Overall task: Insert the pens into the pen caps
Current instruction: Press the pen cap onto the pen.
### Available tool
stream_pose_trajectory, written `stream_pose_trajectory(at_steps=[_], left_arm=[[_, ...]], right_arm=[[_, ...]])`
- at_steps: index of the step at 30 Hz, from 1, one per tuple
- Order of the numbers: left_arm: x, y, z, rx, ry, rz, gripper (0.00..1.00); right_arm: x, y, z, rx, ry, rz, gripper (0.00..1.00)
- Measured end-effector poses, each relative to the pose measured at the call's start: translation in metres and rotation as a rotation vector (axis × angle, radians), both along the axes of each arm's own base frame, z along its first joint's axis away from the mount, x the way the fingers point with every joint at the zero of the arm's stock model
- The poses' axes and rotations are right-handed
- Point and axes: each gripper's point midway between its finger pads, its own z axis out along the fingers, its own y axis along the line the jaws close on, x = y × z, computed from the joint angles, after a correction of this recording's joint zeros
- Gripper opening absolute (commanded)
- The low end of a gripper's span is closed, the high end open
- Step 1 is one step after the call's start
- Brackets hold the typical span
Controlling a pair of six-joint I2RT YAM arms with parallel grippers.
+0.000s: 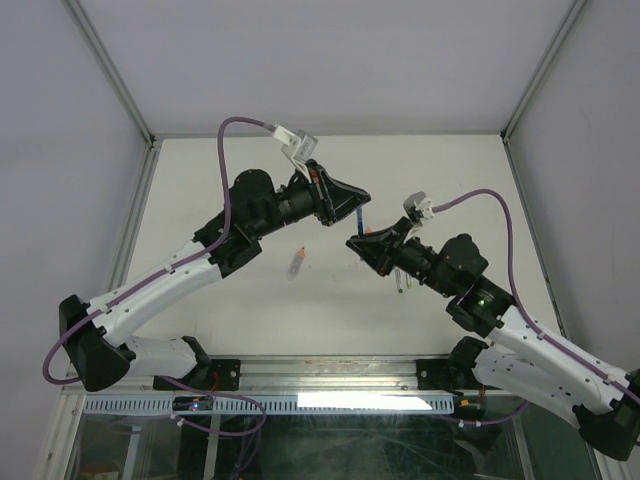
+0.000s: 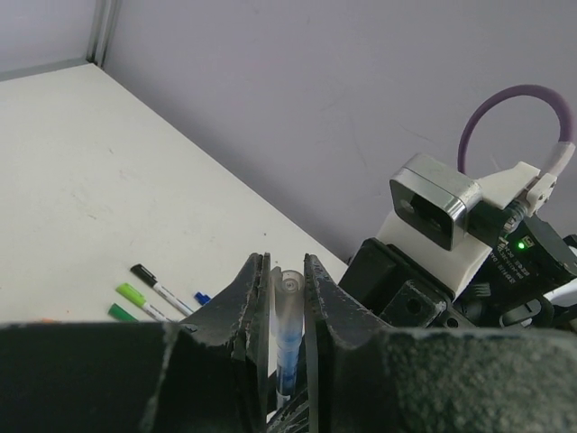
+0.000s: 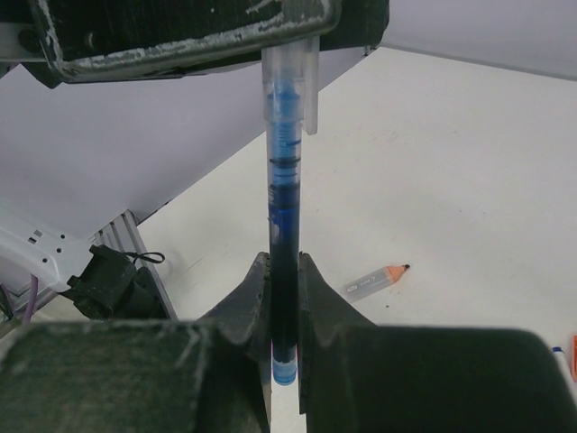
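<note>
Top view: left gripper (image 1: 352,203) and right gripper (image 1: 358,243) meet above the table (image 1: 278,175), a blue pen (image 1: 360,222) between them. Left wrist: jaws pinch a clear cap (image 2: 289,307); spare pens (image 2: 162,290) lie beyond. Right wrist: jaws pinch the blue pen, its tip inside the clear cap.

One blue pen (image 3: 284,225), one orange-tipped pen (image 3: 379,281), one clear cap (image 3: 287,86), about four grouped pens (image 2: 160,289).

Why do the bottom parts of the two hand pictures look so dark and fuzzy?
Left wrist view: the jaws sit right at the lens, so they look dark and soft around the clear cap; right wrist view: same dark jaws, yet the blue pen looks crisp; top external view: a white glare patch at the bottom.
</note>
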Motion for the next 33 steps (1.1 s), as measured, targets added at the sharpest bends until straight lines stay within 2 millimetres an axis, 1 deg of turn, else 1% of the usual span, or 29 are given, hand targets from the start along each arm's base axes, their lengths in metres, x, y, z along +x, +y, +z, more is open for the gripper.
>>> stream_pose_trajectory(at_steps=[4,10,13,18,22,27,33], left_arm=[[0.004,0.001,0.009,-0.014,-0.012,0.009,0.0],[0.011,0.003,0.038,-0.062,-0.051,0.03,0.0],[0.015,0.003,0.062,-0.097,-0.089,0.046,0.0],[0.018,0.007,0.1,-0.14,-0.168,0.079,0.0],[0.025,0.008,0.122,-0.145,-0.219,0.113,0.0],[0.029,0.008,0.133,-0.135,-0.255,0.131,0.0],[0.031,0.003,0.134,-0.12,-0.283,0.146,0.0]], right_arm=[[0.009,0.001,0.007,-0.008,-0.037,-0.026,0.0],[0.024,0.006,0.035,0.001,-0.121,-0.07,0.0],[0.033,0.008,0.058,-0.004,-0.168,-0.098,0.0],[0.044,0.009,0.099,-0.02,-0.242,-0.12,0.0],[0.053,0.007,0.122,-0.054,-0.28,-0.139,0.0],[0.059,0.001,0.136,-0.117,-0.295,-0.157,0.0],[0.063,-0.006,0.139,-0.169,-0.295,-0.176,0.0]])
